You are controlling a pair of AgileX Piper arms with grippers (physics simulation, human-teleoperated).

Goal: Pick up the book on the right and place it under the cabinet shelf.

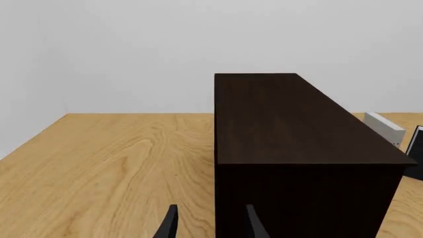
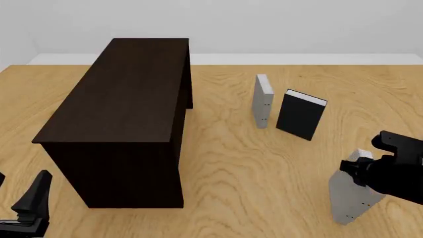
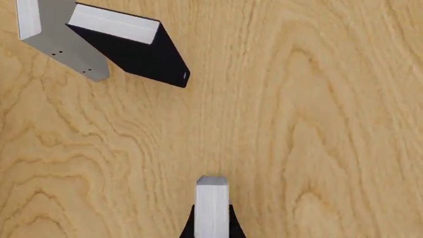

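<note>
Wooden table point(image 2: 238, 163): right jaws point(image 2: 357, 166) grasp the book point(image 2: 350, 198); left jaws point(image 2: 23, 198) released.

My left gripper point(image 1: 208, 223) — fingertips apart, nothing between them — sits at the near end of the dark cabinet shelf point(image 1: 290, 124). Beyond its far right side: a grey book point(image 1: 385, 126), a black one's edge point(image 1: 415, 148).

Cabinet shelf point(image 2: 126, 99) left; two books point(image 2: 263, 100) point(image 2: 300, 114) right-centre; the book point(image 2: 350, 198) near right, upright on table point(image 2: 251, 163).
</note>
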